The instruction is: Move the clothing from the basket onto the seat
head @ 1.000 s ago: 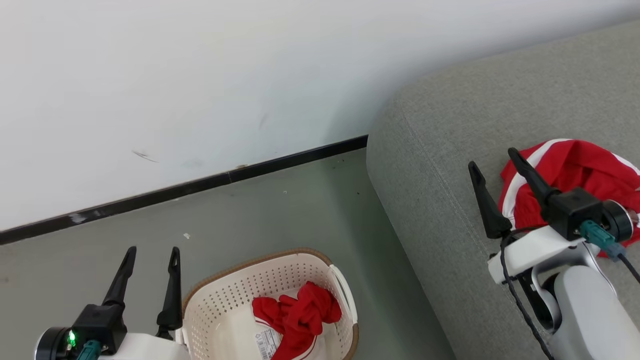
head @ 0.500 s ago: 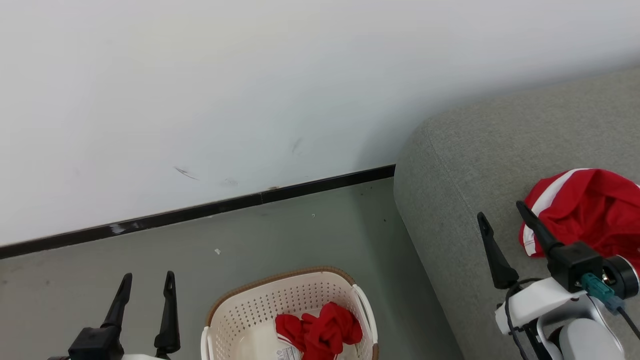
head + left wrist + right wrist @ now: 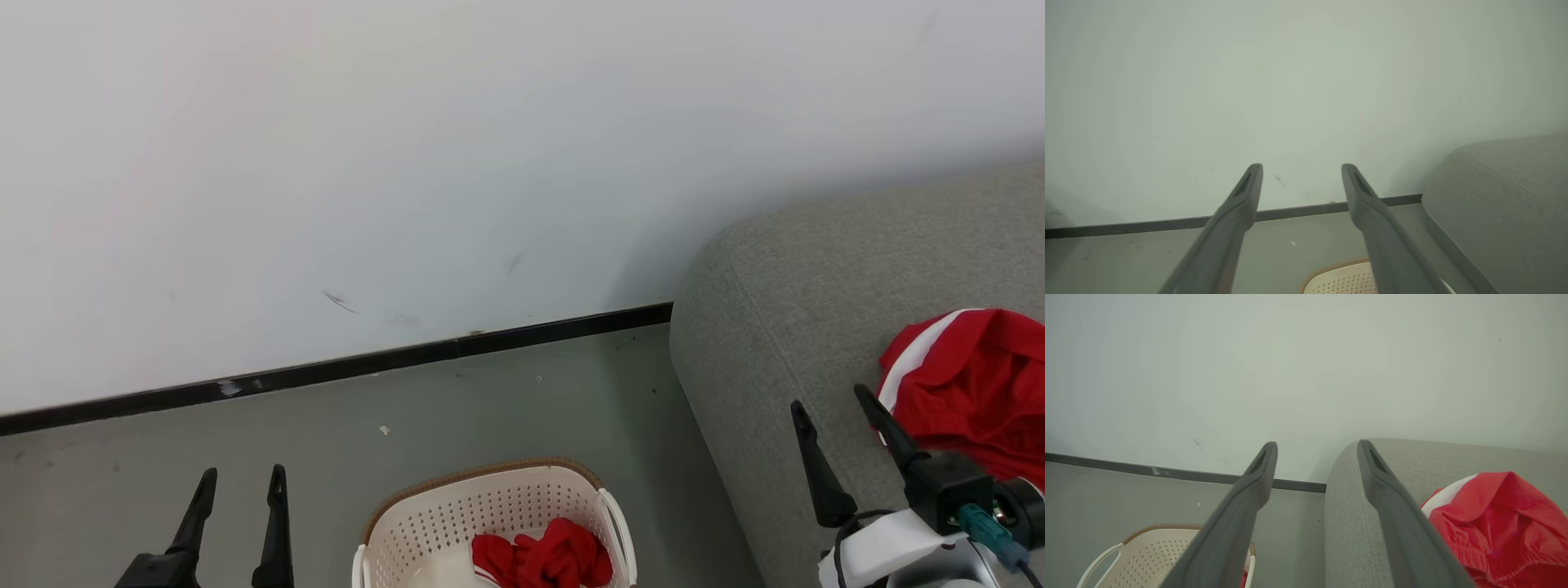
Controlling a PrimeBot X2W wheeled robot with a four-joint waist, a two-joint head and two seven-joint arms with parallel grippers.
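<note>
View tilted up, white wall (image 3: pixel 408 163), left hand (image 3: pixel 244 471) and right hand (image 3: pixel 829 398) released, grey floor (image 3: pixel 490 408)

seat (image 3: pixel 800 327): grey woven upholstery, coarse weave, matt, w/ stitched seam. basket (image 3: pixel 490 510): cream plastic, smooth, perforated walls, brown woven-look rim. clothing (image 3: pixel 543 559) in it: red soft cloth, matt, crumpled. other garment (image 3: pixel 971 392) on seat: same cloth, white stripe, gathered hem. floor (image 3: pixel 326 457): grey-green, smooth, slight sheen. wall (image 3: pixel 408 163): white, matt, a few scuffs. skirting (image 3: pixel 408 357): black, semi-gloss. left end effector (image 3: pixel 245 471) & right end effector (image 3: pixel 829 398): fingers dark, matt, plastic-looking.
</note>
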